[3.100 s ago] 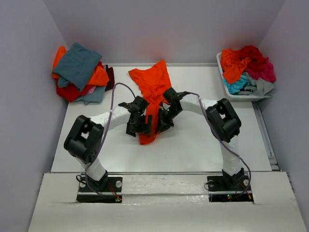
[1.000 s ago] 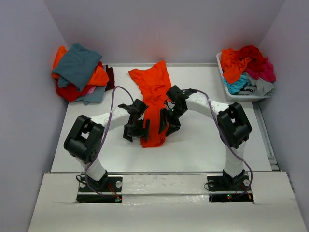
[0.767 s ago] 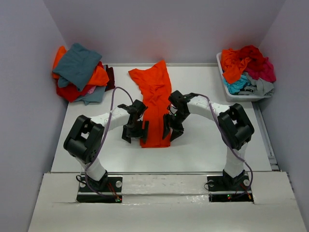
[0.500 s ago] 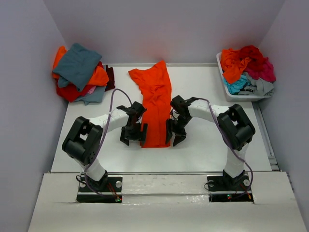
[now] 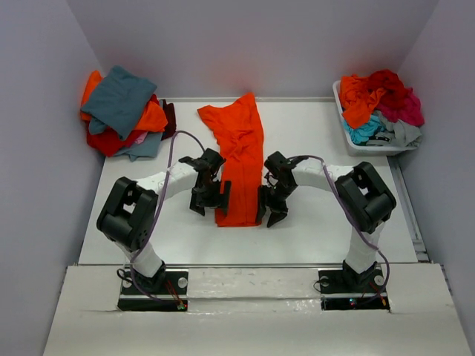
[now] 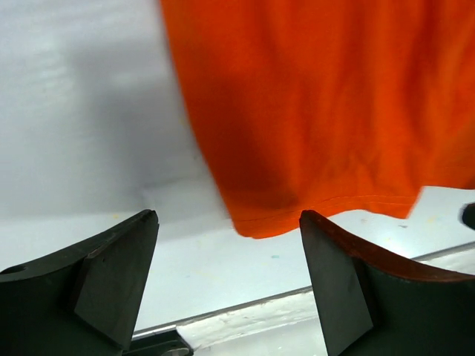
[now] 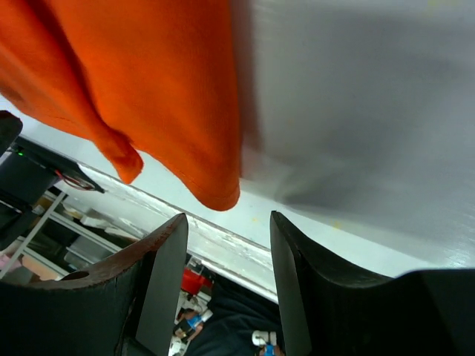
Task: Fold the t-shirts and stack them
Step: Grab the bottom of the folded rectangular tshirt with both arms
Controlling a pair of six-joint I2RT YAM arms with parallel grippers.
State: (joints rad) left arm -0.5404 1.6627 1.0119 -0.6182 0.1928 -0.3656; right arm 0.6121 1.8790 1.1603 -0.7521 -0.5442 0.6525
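Orange shirt (image 5: pixel 239 167) lies lengthwise on counter (image 5: pixel 334 222); left gripper (image 5: pixel 210 200) and right gripper (image 5: pixel 269 211) flank its hem (both open, empty).

One spread t-shirt (image 5: pixel 239 159), two heaps (image 5: pixel 122 111), one bin (image 5: pixel 349 138)

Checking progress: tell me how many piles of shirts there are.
2: a stack at the far-left corner, a heap in the white bin far right. One orange t-shirt lies alone mid-table.
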